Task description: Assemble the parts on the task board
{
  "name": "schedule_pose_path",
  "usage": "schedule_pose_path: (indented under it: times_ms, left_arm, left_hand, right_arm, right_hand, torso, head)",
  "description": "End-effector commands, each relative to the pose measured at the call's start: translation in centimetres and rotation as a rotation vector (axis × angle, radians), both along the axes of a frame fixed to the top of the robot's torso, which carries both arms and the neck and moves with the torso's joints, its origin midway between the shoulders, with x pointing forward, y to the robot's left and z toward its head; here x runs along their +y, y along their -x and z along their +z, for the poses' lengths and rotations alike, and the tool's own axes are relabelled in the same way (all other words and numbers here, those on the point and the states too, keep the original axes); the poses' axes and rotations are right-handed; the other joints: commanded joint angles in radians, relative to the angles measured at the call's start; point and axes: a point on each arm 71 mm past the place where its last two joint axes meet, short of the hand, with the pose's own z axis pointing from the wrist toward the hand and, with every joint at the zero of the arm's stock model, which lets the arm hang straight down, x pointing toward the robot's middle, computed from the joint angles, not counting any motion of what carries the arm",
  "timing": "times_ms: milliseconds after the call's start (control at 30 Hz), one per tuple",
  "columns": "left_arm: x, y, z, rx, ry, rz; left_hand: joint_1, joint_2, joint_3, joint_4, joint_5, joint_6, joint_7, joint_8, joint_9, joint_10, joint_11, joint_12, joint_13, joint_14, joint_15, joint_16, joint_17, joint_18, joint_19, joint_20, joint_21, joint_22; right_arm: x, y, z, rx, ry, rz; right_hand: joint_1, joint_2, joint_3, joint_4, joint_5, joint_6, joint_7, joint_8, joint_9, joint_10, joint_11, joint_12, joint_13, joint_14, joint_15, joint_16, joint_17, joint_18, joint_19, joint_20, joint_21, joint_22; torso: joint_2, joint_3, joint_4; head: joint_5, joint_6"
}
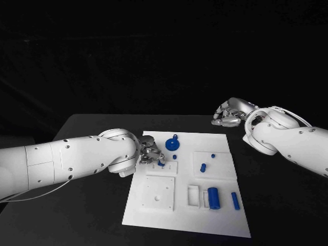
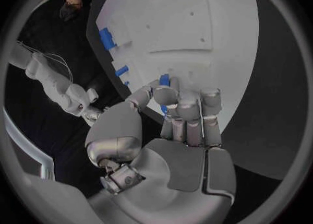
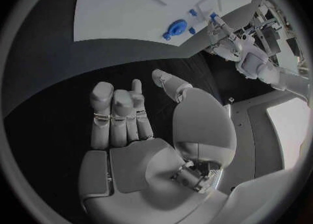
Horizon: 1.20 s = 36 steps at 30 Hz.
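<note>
Several parts: the blue parts (image 1: 214, 198) lie loose on the task board (image 1: 186, 220), so most assembly is left.
Right hand (image 1: 230, 114): released, holding nothing, beyond the board's far edge.
Left hand (image 1: 150, 152): fingers (image 2: 189, 110) pinch a small blue piece (image 2: 164, 80) over the board.

— What was on the table?
— A white board (image 1: 158, 212), flat, with shallow square recesses and small holes.

— And the parts?
— All blue. A round disc (image 1: 172, 143) with a small tab lay near the far edge. A small peg (image 1: 174, 156) sat just in front of it, and another peg (image 1: 203, 167) sat in a recessed square to the right.

— Near the front?
— A thick cylinder (image 1: 214, 198) beside a thinner rod (image 1: 235, 201), both lying lengthwise.
</note>
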Motion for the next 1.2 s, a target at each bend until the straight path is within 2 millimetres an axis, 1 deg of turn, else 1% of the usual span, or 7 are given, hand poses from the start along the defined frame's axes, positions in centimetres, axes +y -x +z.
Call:
schedule_pose_path:
  times_ms: [33,167,567,633,667,733,1200]
  left_arm:
    - [-0.26,0.12,-0.13,0.003,-0.012,-0.024]
    - [-0.3,0.17,-0.27,0.0,-0.015,-0.028]
    - [-0.31,0.19,-0.28,-0.006,-0.034,-0.043]
    - [-0.33,0.2,-0.26,-0.009,-0.033,-0.043]
    - [-0.34,0.2,-0.26,-0.009,-0.032,-0.043]
    - [-0.34,0.21,-0.27,-0.009,-0.035,-0.045]
    - [-0.65,0.22,-0.97,-0.013,-0.046,-0.053]
  left_hand:
    - [-0.008,-0.003,0.023,0.032,-0.023,0.212,-0.123,0.14,0.447,-0.031,-0.03,0.006,-0.003,0.042,-0.052,0.007,-0.004,0.021,0.0,-0.127,0.0,0.003]
    - [-0.006,-0.005,0.024,0.033,-0.036,0.212,-0.123,0.139,0.447,-0.032,-0.03,0.008,-0.005,0.041,-0.051,0.009,-0.007,0.021,-0.001,-0.127,-0.001,0.004]
    - [0.002,-0.007,0.026,0.031,-0.042,0.213,-0.123,0.137,0.448,-0.033,-0.029,0.009,-0.007,0.039,-0.051,0.011,-0.01,0.022,-0.002,-0.127,-0.001,0.005]
    - [0.002,-0.008,0.024,0.033,-0.053,0.214,-0.123,0.137,0.449,-0.032,-0.029,0.011,-0.008,0.039,-0.051,0.013,-0.012,0.022,-0.002,-0.126,-0.001,0.006]
    - [0.003,-0.008,0.023,0.035,-0.069,0.215,-0.123,0.136,0.449,-0.033,-0.028,0.013,-0.01,0.038,-0.051,0.015,-0.014,0.022,-0.002,-0.126,-0.002,0.007]
    - [0.005,-0.009,0.023,0.036,-0.077,0.215,-0.123,0.136,0.45,-0.033,-0.028,0.014,-0.011,0.037,-0.051,0.016,-0.016,0.022,-0.002,-0.125,-0.002,0.007]
    - [0.007,-0.007,0.024,0.036,-0.081,0.215,-0.123,0.135,0.45,-0.033,-0.028,0.014,-0.012,0.037,-0.051,0.017,-0.018,0.022,-0.003,-0.125,-0.003,0.008]
  right_arm:
    - [0.15,0.0,-0.02,0.008,0.005,0.011]
    - [0.14,0.0,-0.03,0.009,0.005,0.01]
    - [0.3,-0.03,-0.04,0.01,0.005,0.014]
    - [0.29,-0.03,-0.05,0.01,0.005,0.014]
    - [0.28,-0.03,-0.05,0.01,0.005,0.013]
    - [0.3,-0.02,-0.05,0.01,0.005,0.014]
    - [0.41,0.02,-0.04,0.01,0.004,0.017]
  right_hand:
    - [0.008,0.002,-0.005,-0.001,0.005,0.002,0.007,-0.006,0.001,-0.005,0.0,-0.002,-0.002,-0.006,-0.002,-0.004,0.001,0.083,-0.004,0.001,-0.006,0.005]
    - [0.008,0.002,-0.006,-0.001,0.011,0.002,0.007,-0.007,0.001,-0.005,0.0,-0.002,-0.002,-0.006,-0.002,-0.004,0.002,0.083,-0.004,0.001,-0.007,0.005]
    - [0.007,0.003,-0.007,-0.001,0.016,0.002,0.007,-0.007,0.002,-0.006,0.0,-0.002,-0.002,-0.006,-0.002,-0.005,0.002,0.083,-0.004,0.002,-0.007,0.005]
    - [0.007,0.003,-0.007,-0.001,0.017,0.002,0.007,-0.007,0.002,-0.006,0.0,-0.002,-0.003,-0.006,-0.002,-0.005,0.002,0.083,-0.004,0.002,-0.007,0.005]
    - [0.007,0.003,-0.007,-0.001,0.017,0.002,0.007,-0.007,0.002,-0.006,0.0,-0.002,-0.003,-0.006,-0.002,-0.005,0.002,0.083,-0.004,0.002,-0.007,0.005]
    - [0.007,0.003,-0.007,-0.001,0.018,0.002,0.007,-0.007,0.002,-0.006,0.0,-0.001,-0.003,-0.006,-0.002,-0.005,0.002,0.083,-0.004,0.002,-0.007,0.005]
    - [0.006,0.004,-0.008,-0.001,0.021,0.002,0.007,-0.007,0.002,-0.006,0.0,-0.001,-0.003,-0.006,-0.002,-0.005,0.002,0.083,-0.004,0.002,-0.008,0.006]
  torso:
    - [0.001,0.0004,-0.0003]
    - [0.001,0.0,-0.001]
    - [0.0,0.0008,-0.0001]
    - [0.0,0.0006,-0.0002]
    - [-0.001,0.0006,0.0]
    - [0.0,0.0003,0.0002]
    - [0.001,-0.0003,-0.0009]
  head:
    - [-0.001,-0.003]
    - [-0.001,-0.003]
    - [-0.003,-0.007]
    - [-0.003,-0.007]
    - [-0.003,-0.007]
    - [-0.004,-0.007]
    - [-0.008,-0.007]
